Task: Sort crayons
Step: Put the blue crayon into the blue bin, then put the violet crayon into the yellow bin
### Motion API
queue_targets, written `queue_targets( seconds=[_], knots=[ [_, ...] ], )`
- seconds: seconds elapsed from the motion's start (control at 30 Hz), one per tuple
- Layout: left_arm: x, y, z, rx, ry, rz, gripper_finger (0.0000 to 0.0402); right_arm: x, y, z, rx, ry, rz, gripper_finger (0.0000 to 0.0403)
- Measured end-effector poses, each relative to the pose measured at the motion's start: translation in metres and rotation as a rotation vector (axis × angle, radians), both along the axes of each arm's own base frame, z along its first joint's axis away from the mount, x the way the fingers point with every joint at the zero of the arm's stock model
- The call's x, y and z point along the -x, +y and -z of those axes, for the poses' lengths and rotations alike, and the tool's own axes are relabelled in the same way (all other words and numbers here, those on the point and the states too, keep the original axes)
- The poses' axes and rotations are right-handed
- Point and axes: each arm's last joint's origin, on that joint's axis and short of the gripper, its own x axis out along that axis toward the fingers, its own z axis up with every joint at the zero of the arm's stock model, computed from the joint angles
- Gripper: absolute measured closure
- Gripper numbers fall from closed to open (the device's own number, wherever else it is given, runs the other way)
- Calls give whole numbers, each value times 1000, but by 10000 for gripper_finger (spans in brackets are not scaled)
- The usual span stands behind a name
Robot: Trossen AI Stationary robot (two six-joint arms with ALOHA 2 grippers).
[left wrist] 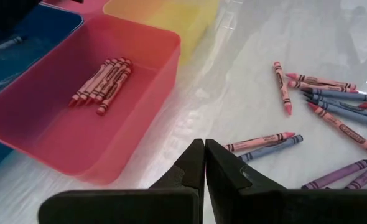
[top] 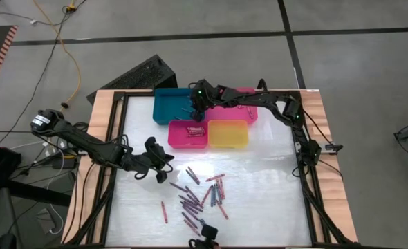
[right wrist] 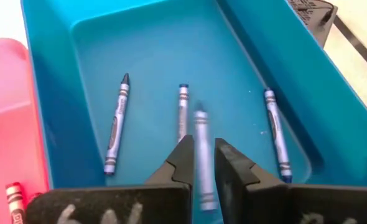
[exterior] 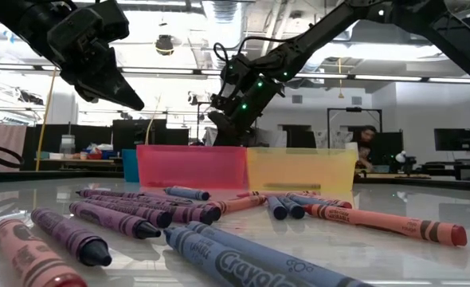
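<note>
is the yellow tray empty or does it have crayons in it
Empty, as far as shown: the yellow tray shows a bare floor from above, while the pink tray beside it holds red crayons.

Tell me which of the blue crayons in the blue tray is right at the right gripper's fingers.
The blurred one showing between the right gripper's slightly parted fingers. The other three lie sharp and flat on the blue tray floor, apart from the fingers.

You see the right gripper over the blue tray. The left gripper hangs near the crayons scattered on the table.
</note>
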Motion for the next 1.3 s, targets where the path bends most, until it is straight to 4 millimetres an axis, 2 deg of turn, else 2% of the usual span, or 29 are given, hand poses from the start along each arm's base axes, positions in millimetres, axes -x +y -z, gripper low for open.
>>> queue_targets(
  seconds=[0.3, 0.37, 0.47, 0.63, 0.77, 0.87, 1.1, 1.3],
  knots=[
    [0, 0, 0, 0, 1, 2, 401, 0, 1, 1, -3, 9, -3, 344],
    [0, 0, 0, 3, 3, 8, 401, 2, 2, -5, -4, -2, -15, 344],
    [0, 0, 0, 1, 6, 12, 401, 7, 9, -32, -1, -62, -57, 344],
    [0, 0, 0, -6, 5, 2, 401, 26, 33, -84, 4, -111, -113, 344],
    [0, 0, 0, -6, 5, 1, 401, 47, 64, -117, -15, -85, -159, 344],
    [0, 0, 0, -4, 0, 2, 401, 58, 94, -131, -42, -36, -222, 344],
    [0, 2, -2, 2, -58, -107, 401, 61, 172, -128, -95, 111, -416, 344],
    [0, 3, -2, -17, -52, -130, 401, 58, 235, -122, -99, 155, -577, 344]
  ],
)
